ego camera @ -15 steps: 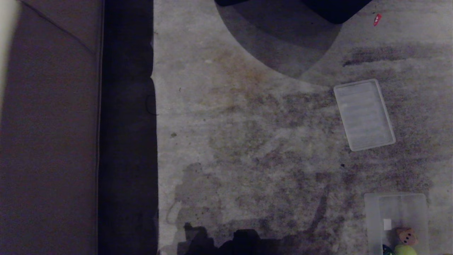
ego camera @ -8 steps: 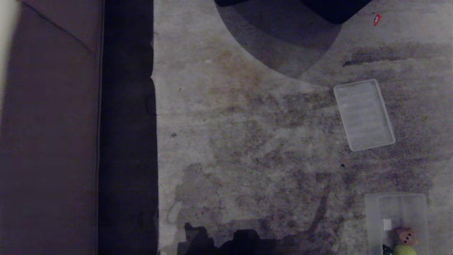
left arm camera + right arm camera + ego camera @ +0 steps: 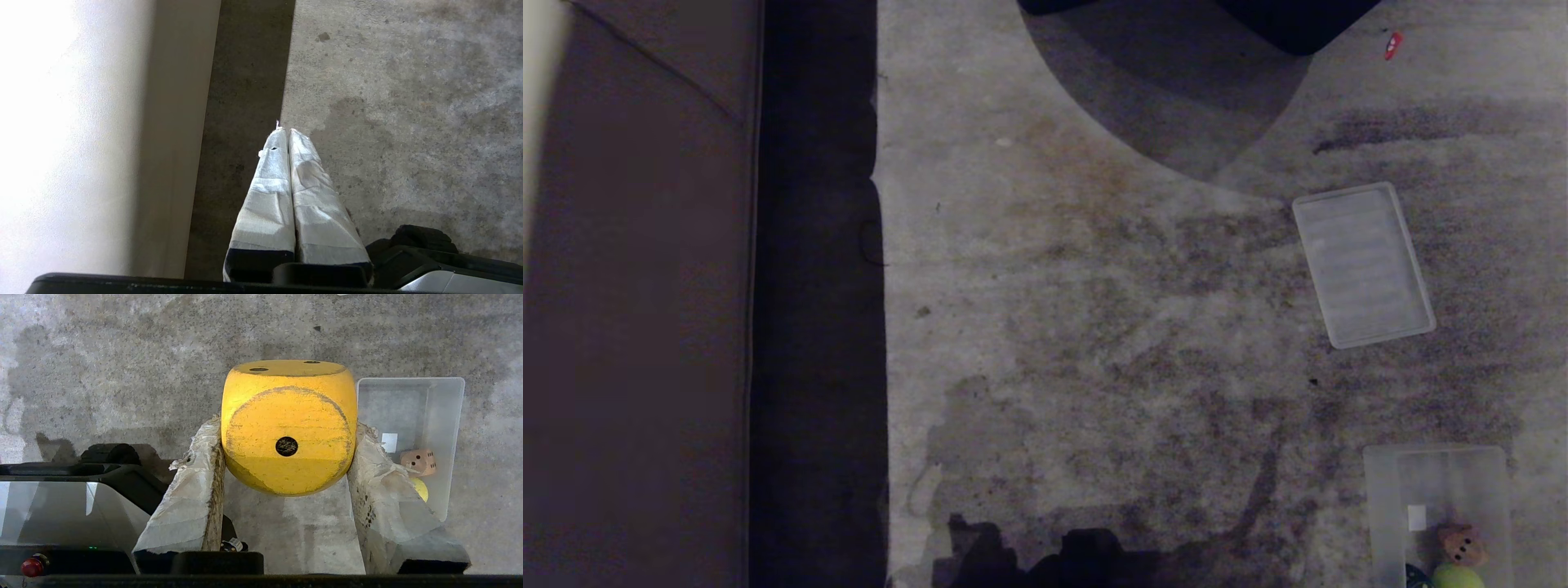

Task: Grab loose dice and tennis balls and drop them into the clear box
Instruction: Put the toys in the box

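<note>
With a brown die (image 3: 419, 461) and tennis ball (image 3: 421, 488) already in the clear box (image 3: 449, 400) on the floor, the right gripper (image 3: 286, 457) has its jaws pinching the yellow die (image 3: 288, 424) short of the box, while the left gripper (image 3: 288, 139) idles, jaws pressed together.

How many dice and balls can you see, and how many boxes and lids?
Dice: 3, a yellow die held in the right claw and a brown die and a dark die in the clear box
Tennis balls: 1, the tennis ball in the box
Clear boxes: 1
Lids: 1, the flat lid on the floor
Total: 6
</note>
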Motion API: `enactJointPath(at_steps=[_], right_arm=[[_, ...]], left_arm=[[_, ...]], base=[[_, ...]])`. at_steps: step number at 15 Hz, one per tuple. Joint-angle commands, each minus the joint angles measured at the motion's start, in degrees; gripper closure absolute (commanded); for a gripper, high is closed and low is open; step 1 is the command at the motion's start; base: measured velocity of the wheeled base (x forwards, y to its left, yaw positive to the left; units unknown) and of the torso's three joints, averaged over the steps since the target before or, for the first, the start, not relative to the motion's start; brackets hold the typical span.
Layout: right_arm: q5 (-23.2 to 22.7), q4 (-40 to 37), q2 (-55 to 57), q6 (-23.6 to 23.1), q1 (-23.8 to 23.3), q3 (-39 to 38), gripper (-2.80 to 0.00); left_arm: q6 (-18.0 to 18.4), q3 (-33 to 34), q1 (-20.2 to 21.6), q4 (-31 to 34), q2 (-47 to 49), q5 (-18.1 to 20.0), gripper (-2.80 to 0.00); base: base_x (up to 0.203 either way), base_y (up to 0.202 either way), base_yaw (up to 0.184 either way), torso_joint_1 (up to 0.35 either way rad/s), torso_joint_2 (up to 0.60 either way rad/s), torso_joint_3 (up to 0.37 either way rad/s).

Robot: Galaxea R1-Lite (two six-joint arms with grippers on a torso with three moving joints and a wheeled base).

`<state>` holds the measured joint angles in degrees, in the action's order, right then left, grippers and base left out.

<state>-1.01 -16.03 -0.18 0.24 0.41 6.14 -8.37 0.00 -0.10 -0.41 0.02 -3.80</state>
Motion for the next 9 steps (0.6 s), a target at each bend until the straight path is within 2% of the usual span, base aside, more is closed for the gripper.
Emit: enactJointPath(at_steps=[1,9], right_arm=[[0.0,-0.1,0.2,0.0,0.0,0.0,0.00],[0.0,-0.1,0.2,0.0,0.0,0.0,0.00]], left_arm=[[-0.1,0.0,0.0,0.0,0.1,-0.1,0.00],[-0.1,0.0,0.0,0.0,0.1,-0.1,0.00]], base=[[0.000,0.000,0.000,0.000,0.00,0.000],[0.000,0.000,0.000,0.000,0.00,0.000]])
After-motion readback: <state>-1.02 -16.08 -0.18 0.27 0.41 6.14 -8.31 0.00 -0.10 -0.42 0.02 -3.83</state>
